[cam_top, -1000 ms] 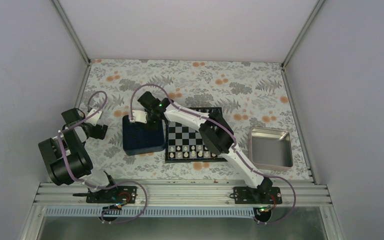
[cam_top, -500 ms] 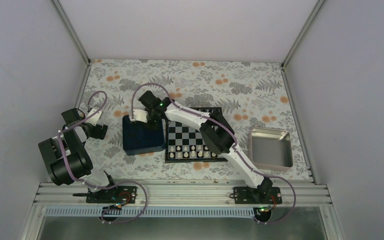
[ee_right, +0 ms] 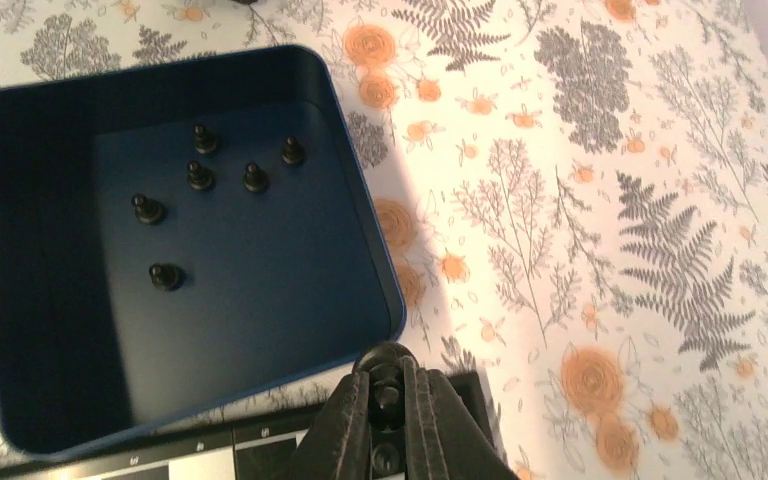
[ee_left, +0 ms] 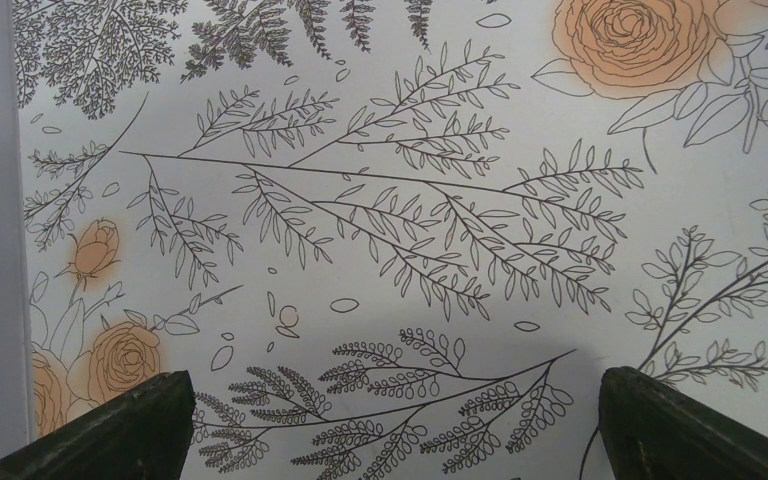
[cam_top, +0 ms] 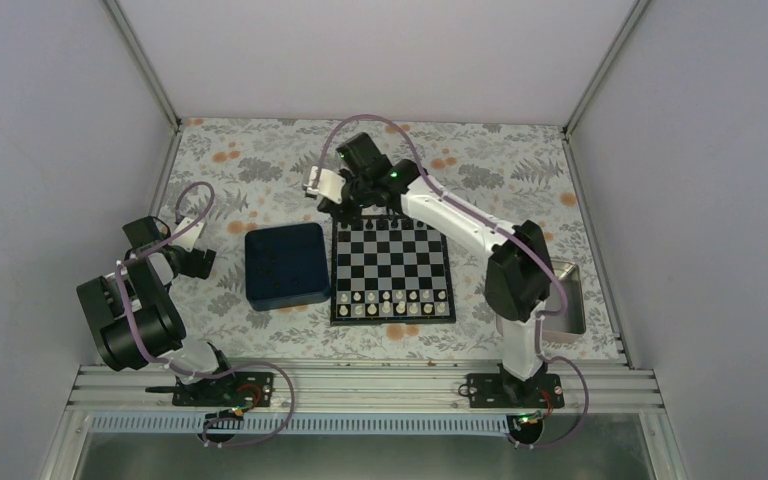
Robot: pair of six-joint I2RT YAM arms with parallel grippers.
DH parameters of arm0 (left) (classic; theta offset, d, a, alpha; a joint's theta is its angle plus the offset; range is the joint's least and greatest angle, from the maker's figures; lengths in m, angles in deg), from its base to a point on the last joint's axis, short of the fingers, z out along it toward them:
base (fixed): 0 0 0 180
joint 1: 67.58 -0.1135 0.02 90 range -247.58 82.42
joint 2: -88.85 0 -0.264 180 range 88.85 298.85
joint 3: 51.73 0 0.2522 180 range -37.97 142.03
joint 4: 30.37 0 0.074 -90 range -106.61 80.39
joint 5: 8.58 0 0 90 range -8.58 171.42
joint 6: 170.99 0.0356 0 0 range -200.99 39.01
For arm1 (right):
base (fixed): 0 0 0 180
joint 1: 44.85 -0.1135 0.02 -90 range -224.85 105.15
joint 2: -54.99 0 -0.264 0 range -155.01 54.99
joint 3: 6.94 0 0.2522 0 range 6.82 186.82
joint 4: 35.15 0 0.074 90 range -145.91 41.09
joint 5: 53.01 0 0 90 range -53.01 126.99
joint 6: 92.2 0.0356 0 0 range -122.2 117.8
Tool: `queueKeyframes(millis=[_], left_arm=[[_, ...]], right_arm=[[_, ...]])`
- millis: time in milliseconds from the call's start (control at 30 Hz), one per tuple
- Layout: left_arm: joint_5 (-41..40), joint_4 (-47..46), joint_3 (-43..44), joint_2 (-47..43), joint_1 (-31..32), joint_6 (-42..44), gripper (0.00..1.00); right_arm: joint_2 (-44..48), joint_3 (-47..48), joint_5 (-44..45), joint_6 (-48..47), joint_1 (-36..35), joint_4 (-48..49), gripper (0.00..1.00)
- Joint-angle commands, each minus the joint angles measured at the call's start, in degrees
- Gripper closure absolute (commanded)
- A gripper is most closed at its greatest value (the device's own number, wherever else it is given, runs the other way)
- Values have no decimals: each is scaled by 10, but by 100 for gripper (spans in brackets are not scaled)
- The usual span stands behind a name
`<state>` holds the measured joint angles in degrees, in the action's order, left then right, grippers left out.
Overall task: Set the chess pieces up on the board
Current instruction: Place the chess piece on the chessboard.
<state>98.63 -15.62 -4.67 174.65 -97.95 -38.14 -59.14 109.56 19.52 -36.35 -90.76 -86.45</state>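
Right pincer (ee_right: 385, 385) pinched shut on black piece (ee_right: 387, 398), at far left corner of board (cam_top: 392, 270). Six pieces (ee_right: 199, 176) in blue tray (ee_right: 260, 300). Left pincer (ee_left: 390, 425) wide open, empty.

The right arm (cam_top: 460, 225) stretches far forward, the right hand (ee_right: 388, 372) pinched on a black chess piece (ee_right: 387, 398); the left hand (ee_left: 390, 425) hangs wide open.

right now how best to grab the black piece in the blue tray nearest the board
Probably pinch the lone black piece by its narrow top, from straight above: it stands upright on the blue tray floor, clear of walls and neighbours.
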Motion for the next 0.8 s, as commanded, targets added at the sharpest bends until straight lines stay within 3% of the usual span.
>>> queueKeyframes(millis=[0,400,767], left_arm=[[5,28,-1,8,-3,9,0],[6,30,3,16,-3,7,0],[3,31,4,18,-3,7,0]], right_arm=[[19,-59,9,2,8,-15,96],[23,-149,49,-24,60,-15,96],[-29,-138,49,-30,77,-9,95]])
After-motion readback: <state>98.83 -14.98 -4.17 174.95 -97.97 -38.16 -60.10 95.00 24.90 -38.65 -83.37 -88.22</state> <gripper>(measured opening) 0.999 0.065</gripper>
